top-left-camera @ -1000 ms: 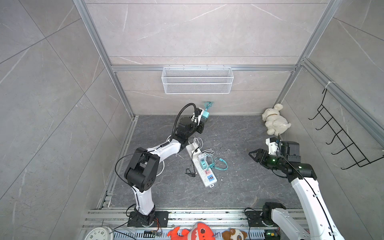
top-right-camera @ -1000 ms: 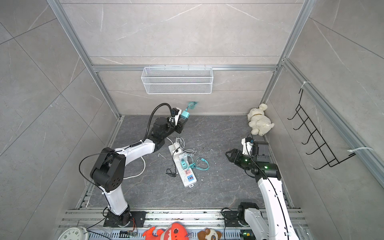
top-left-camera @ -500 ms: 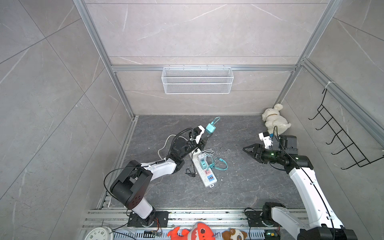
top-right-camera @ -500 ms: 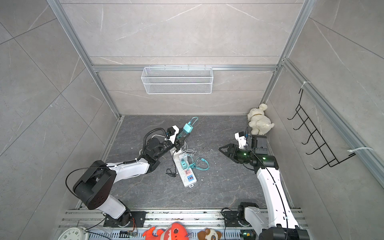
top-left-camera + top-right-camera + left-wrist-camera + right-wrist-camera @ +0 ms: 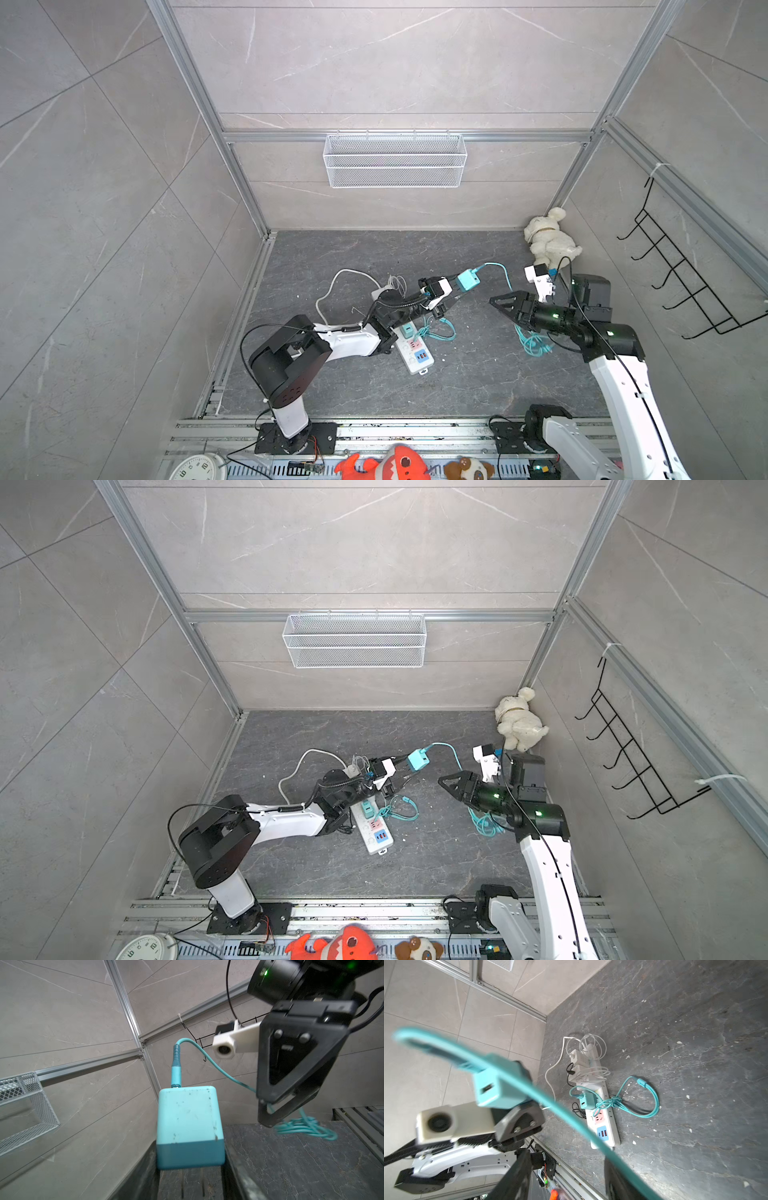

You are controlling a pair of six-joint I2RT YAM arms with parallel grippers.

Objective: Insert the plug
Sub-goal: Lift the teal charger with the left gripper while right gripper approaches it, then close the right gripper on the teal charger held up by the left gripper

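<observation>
The plug [image 5: 468, 279] [image 5: 418, 759] is a teal charger block with a teal cable [image 5: 209, 1059] coming out of its end. My left gripper [image 5: 456, 286] is shut on it and holds it above the floor, as the left wrist view shows [image 5: 189, 1122]. The cable runs to a coil [image 5: 534, 345] hanging in the air. My right gripper [image 5: 493, 299] [image 5: 265, 1112] is open just right of the plug, and the cable passes beside its fingers [image 5: 614, 1178]. The white power strip [image 5: 411, 351] [image 5: 604, 1126] lies below the left gripper with another teal charger [image 5: 586, 1101] plugged in.
White chargers with looped cords [image 5: 390, 286] crowd the strip's far end. A second teal cable loop [image 5: 440, 332] lies beside the strip. A white plush dog [image 5: 548, 243] sits in the back right corner. A wire basket [image 5: 395, 160] and a black hook rack [image 5: 685, 286] hang on the walls.
The left arm has swung down from the back wall and carried the plug right, close to the right gripper. The right gripper has risen a little, and the cable now runs past it.
</observation>
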